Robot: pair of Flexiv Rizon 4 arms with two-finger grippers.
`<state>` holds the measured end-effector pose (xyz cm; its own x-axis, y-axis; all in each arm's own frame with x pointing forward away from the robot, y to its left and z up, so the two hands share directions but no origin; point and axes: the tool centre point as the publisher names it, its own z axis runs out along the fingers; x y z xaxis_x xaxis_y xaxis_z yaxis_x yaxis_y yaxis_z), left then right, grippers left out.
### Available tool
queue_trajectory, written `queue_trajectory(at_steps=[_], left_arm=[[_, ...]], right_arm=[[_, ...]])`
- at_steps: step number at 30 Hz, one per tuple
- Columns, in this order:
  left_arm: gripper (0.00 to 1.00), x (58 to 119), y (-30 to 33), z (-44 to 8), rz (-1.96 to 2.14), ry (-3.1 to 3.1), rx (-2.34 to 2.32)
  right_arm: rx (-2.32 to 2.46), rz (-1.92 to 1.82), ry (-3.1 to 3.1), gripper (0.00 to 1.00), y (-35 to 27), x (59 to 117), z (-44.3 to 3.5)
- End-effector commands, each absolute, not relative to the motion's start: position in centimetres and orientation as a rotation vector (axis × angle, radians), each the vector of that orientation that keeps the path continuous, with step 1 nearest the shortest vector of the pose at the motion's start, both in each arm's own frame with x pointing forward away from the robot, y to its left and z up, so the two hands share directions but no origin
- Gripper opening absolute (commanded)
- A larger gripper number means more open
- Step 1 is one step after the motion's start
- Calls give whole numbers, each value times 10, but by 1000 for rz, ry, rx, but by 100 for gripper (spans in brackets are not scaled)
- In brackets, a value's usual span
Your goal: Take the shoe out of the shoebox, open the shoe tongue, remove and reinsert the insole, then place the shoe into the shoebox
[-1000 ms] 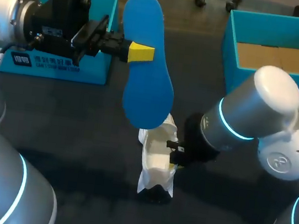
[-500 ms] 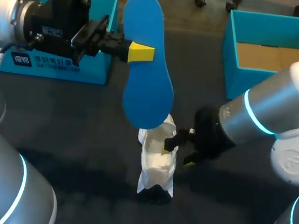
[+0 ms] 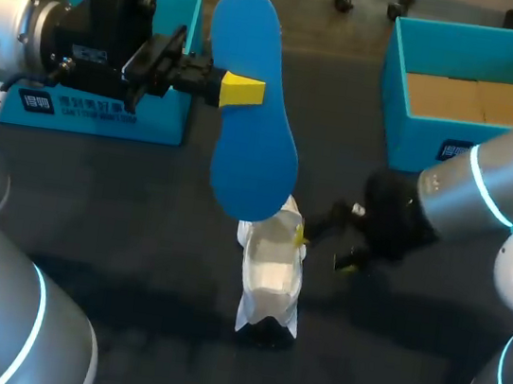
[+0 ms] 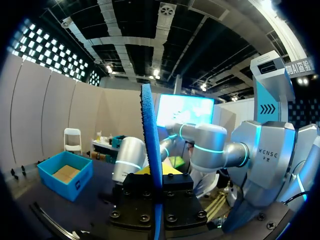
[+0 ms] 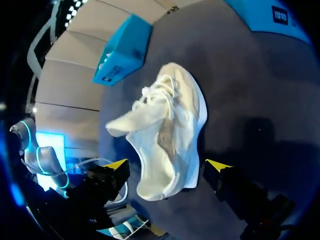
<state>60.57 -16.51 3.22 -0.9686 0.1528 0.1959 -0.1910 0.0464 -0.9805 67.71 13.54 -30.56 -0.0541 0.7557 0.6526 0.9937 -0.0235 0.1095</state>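
Note:
My left gripper (image 3: 240,90) is shut on a big blue insole (image 3: 252,153), holding it in the air above the table's middle. In the left wrist view the insole (image 4: 149,135) stands edge-on between the pinched yellow tips of that gripper (image 4: 158,172). A white shoe (image 3: 272,269) rests on the dark table under the insole's lower end, its tongue pulled up. My right gripper (image 3: 325,248) is open just right of the shoe. In the right wrist view the shoe (image 5: 170,135) lies ahead of the right gripper (image 5: 167,166), its heel end reaching between the spread fingers.
A blue shoebox (image 3: 417,138) with a brown cardboard floor stands at the back right. A second blue box (image 3: 157,116) sits at the back left, partly behind my left arm. My right arm's elbow fills the near right corner.
My right gripper opened, let go of the shoe's side and drew back to the right. The left arm and the insole have kept still.

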Motion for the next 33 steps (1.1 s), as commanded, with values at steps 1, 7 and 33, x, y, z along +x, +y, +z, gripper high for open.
queue_trajectory(at_steps=[1,7,33], left_arm=[[0,606,-167,31,2015,-2073,37],[0,632,-170,39,2266,-2203,-320],[0,699,-171,33,2479,-2530,-1436]], right_arm=[[-1780,-923,-1802,100,111,669,-287],[-1731,-995,-1763,100,98,675,-265],[-1509,-1131,-1655,100,96,708,-234]])
